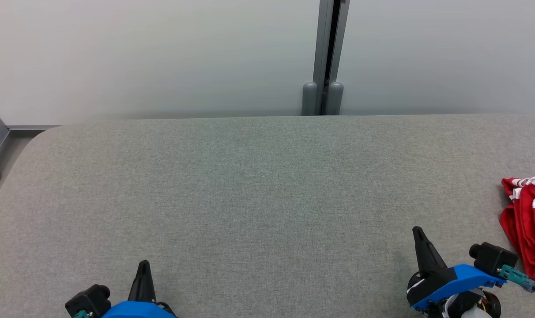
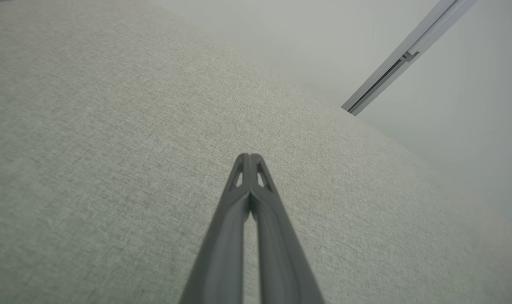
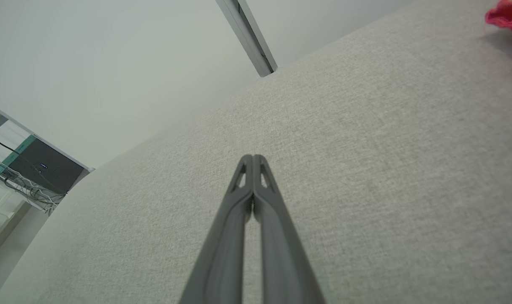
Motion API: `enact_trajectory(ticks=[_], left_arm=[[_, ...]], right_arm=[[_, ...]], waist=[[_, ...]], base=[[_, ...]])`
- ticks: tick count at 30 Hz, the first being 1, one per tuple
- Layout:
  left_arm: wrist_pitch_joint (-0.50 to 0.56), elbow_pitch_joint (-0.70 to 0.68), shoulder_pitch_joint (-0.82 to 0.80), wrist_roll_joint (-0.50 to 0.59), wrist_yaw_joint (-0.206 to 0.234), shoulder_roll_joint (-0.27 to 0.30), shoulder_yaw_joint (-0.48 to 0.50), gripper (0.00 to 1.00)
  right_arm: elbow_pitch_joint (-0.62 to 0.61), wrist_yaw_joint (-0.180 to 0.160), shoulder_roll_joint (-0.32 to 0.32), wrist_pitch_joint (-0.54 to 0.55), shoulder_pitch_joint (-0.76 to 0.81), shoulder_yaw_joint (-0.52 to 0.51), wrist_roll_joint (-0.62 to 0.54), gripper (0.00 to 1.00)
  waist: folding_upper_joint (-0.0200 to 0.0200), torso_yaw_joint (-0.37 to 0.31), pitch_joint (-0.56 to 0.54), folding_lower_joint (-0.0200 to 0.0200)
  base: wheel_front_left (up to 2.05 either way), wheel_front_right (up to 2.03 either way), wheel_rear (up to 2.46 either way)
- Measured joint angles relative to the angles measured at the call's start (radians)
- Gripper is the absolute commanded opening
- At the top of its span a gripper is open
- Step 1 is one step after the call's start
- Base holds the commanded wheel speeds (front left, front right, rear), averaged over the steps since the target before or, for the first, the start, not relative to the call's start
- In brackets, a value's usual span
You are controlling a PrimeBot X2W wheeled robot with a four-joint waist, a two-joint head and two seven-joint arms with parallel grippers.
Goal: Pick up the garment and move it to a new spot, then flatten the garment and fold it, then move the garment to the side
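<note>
The left gripper (image 1: 144, 265) sits at the lower left of the head view, its fingers pressed together and pointing up the frame. The right gripper (image 1: 418, 230), at the lower right, is likewise closed, its tips leaning slightly leftward.

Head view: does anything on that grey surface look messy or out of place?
Only the red and white garment: it lies crumpled at the far right of the grey surface, partly cut off by the picture, neither flat nor folded. The right gripper and left gripper are shut, empty, apart from it.
</note>
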Motion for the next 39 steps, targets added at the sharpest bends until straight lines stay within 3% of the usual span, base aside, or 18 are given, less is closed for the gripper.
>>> enact_trajectory(ticks=[39], left_arm=[[0.13,-0.084,-0.047,-0.499,-0.066,0.0,0.105,0.0]], right_arm=[[-0.153,0.0,0.0,0.128,0.031,-0.065,0.513,0.0]], waist=[[0.0,-0.014,-0.003,0.0001]], base=[[0.0,0.0,0.0]])
